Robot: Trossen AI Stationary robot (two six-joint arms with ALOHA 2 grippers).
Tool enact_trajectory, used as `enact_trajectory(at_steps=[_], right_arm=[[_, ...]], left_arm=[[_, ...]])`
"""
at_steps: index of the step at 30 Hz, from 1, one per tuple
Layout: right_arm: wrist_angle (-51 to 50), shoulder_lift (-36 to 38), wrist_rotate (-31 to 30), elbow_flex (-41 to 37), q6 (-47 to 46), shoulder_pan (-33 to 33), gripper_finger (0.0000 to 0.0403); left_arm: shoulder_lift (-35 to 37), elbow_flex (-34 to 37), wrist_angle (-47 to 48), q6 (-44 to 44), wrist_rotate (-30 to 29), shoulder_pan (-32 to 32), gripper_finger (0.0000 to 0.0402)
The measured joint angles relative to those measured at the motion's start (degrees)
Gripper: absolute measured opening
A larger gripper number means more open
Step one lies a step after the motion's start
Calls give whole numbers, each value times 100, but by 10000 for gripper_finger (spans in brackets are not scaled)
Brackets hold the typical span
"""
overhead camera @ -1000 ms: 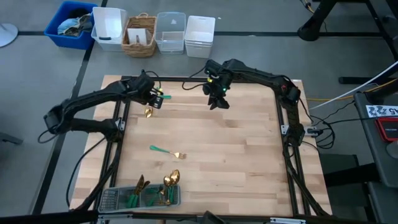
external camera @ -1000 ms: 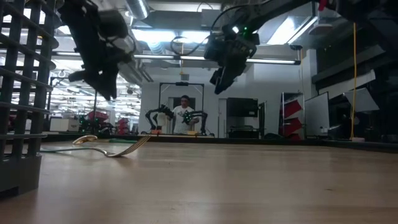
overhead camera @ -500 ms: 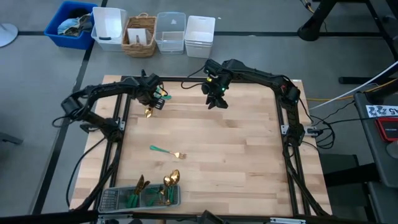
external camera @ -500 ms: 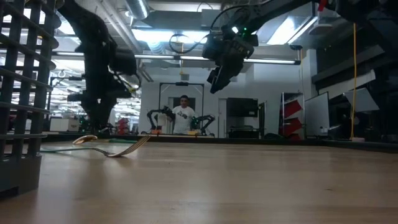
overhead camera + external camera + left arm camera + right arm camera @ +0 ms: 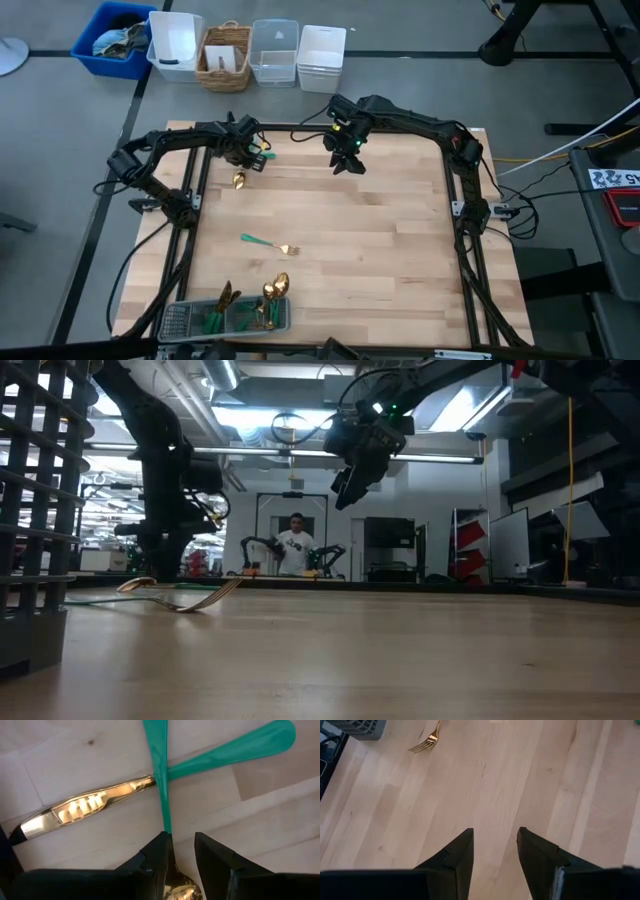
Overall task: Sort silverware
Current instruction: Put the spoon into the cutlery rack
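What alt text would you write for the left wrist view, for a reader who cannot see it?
The left gripper hangs over the wooden table with its dark fingers straddling a gold spoon, whose teal handle crosses a gold-bladed knife.

Bins (image 5: 274, 52) behind table; mesh tray (image 5: 185, 320) front.
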State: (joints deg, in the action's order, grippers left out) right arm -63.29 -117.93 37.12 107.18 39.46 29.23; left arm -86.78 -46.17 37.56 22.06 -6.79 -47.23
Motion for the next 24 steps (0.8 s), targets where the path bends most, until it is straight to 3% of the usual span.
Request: enact_trajectory(at_steps=[19, 24], right_arm=[[22, 0, 0, 0, 0, 0, 150], [23, 0, 0, 0, 1, 0, 150]], left_arm=[[-527, -20, 31, 173, -17, -18, 88], [-549, -22, 25, 160, 4, -17, 61]])
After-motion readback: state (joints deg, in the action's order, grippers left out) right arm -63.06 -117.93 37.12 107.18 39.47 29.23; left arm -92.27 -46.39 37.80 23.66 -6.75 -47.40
